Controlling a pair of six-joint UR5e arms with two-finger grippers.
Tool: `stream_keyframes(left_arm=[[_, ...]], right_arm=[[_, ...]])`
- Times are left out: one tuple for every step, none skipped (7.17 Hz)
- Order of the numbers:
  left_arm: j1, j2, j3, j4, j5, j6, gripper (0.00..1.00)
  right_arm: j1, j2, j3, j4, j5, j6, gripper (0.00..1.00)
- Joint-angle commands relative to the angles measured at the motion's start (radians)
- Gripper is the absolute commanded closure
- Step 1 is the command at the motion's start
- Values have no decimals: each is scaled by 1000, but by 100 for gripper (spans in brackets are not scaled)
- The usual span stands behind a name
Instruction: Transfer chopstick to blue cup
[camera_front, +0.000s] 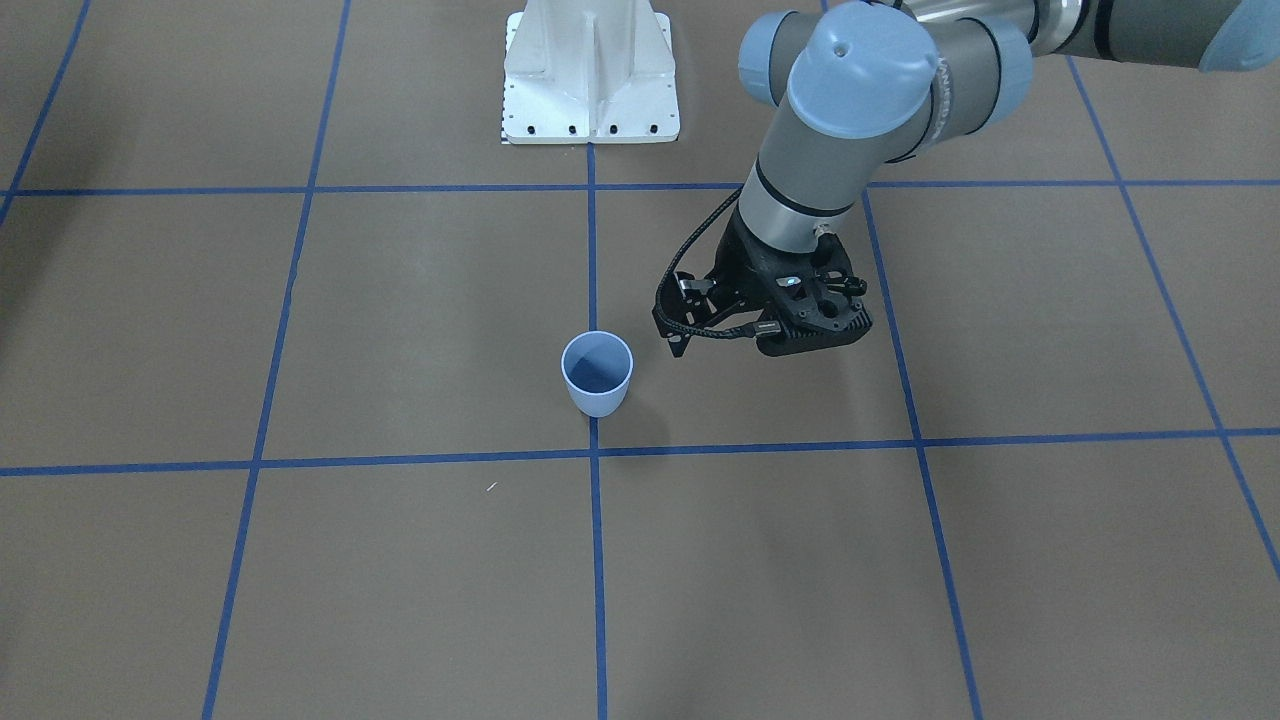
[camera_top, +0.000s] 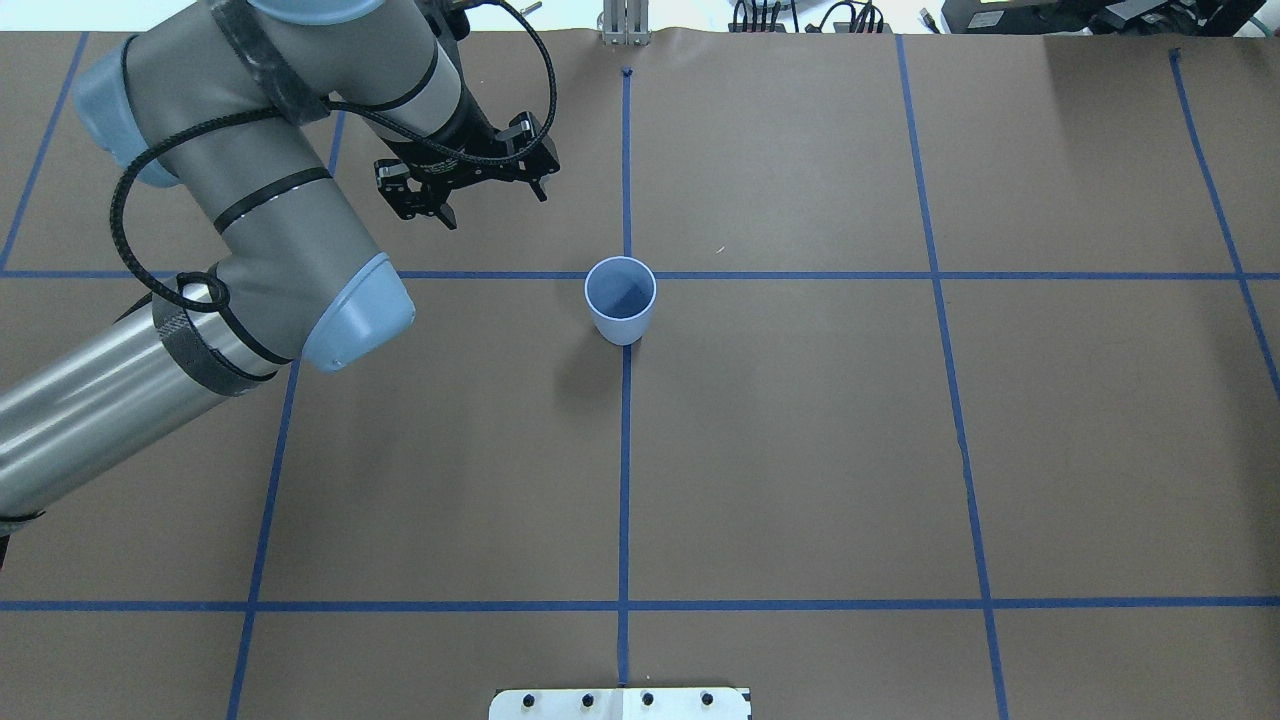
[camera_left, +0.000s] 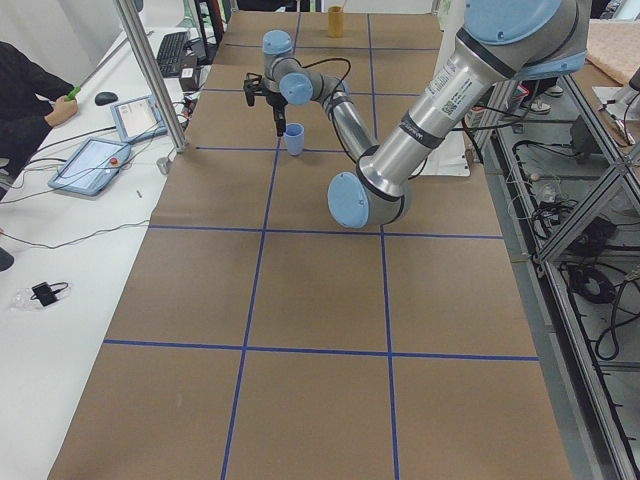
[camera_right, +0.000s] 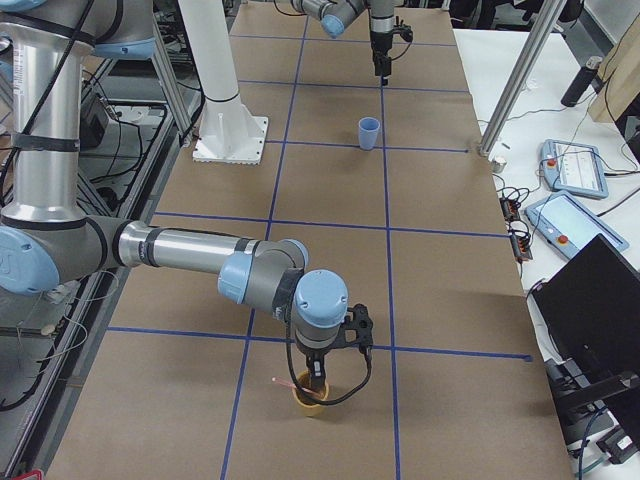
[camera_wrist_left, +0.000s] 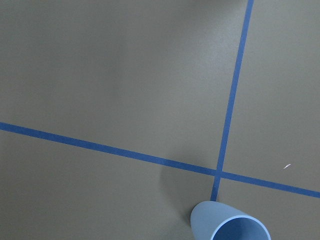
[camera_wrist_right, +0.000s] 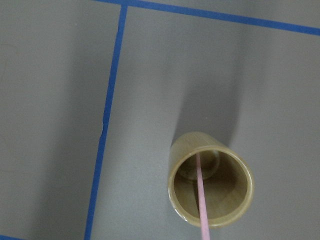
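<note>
Pale pink, thin and straight chopstick (camera_wrist_right: 201, 200) standing tilted inside a tan, bamboo-like round holder (camera_wrist_right: 175, 170), lower end on the holder's floor, upper part leaning over the rim. Holder near the end of the brown paper-covered table (camera_top: 800, 450) on the robot's right, well apart from the small, handleless, pale grey-blue cup (camera_top: 621, 318). Blue cup upright on a blue tape line, just beside a crossing, about midway between the table's two ends and nearer the edge across from the robot's base, darker blue inside. Right gripper (camera_right: 317, 377) hanging straight down just over the holder, at the chopstick's upper end; fingers too small to read in the side view and outside the wrist view, so cannot tell whether apart or clamped on the stick. Left gripper (camera_top: 493, 205) above bare table, near the cup on the robot's left and toward the far edge, fingers spread apart, clear of the cup.
</note>
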Motion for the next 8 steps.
stream_keyframes(left_arm=[[-1, 10, -13, -1, -1, 1, 1], [-1, 18, -15, -1, -1, 1, 1], [-1, 23, -18, -1, -1, 1, 1], [1, 30, -18, -3, -3, 3, 1], [-1, 32, -18, -3, -3, 3, 1], [-1, 33, -18, -4, -3, 3, 1], [1, 33, -18, -4, -3, 3, 1], [-1, 35, -18, -4, -4, 3, 1]], right_arm=[[18, -61, -45, 118, -28, -5, 0], [18, -58, -71, 122, -27, -5, 0], [18, -54, -71, 122, -27, -1, 2], [18, -57, -64, 120, -21, 2, 21], [18, -61, -63, 120, -18, -1, 21], [18, -63, -60, 122, -16, -4, 23], [18, -63, -59, 122, -15, -1, 29], [18, -61, -59, 122, -15, 1, 39]])
